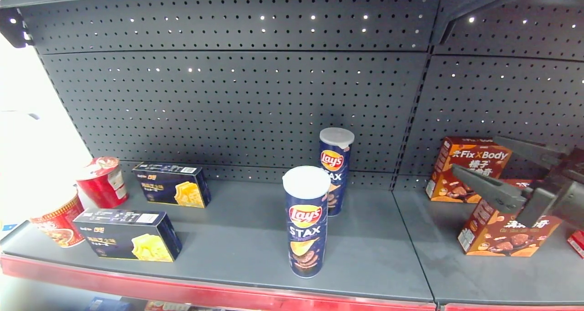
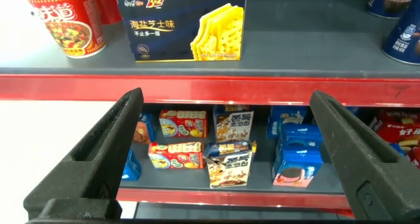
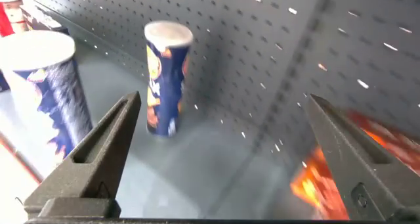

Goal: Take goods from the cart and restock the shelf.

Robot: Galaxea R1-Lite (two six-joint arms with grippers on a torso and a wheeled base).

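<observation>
On the grey shelf [image 1: 237,242] two dark blue chip cans stand upright, one at the front [image 1: 305,220] and one behind it [image 1: 335,169]. My right gripper [image 1: 474,155] hangs open and empty at the right, above a front brown snack box [image 1: 497,235] and before a rear brown box [image 1: 445,183]. In the right wrist view the right gripper [image 3: 223,100] faces the rear can [image 3: 165,79], with the front can [image 3: 49,92] closer. My left gripper [image 2: 226,96] is open and empty, low before the shelf's red front edge [image 2: 210,86], facing a dark blue cracker box [image 2: 187,23].
At the shelf's left stand a second dark blue box [image 1: 172,184] and two red noodle cups [image 1: 102,181] [image 1: 57,220]. A lower shelf holds several small snack boxes [image 2: 226,161]. Perforated back panels close the rear. Bare shelf lies between the cans and the brown boxes.
</observation>
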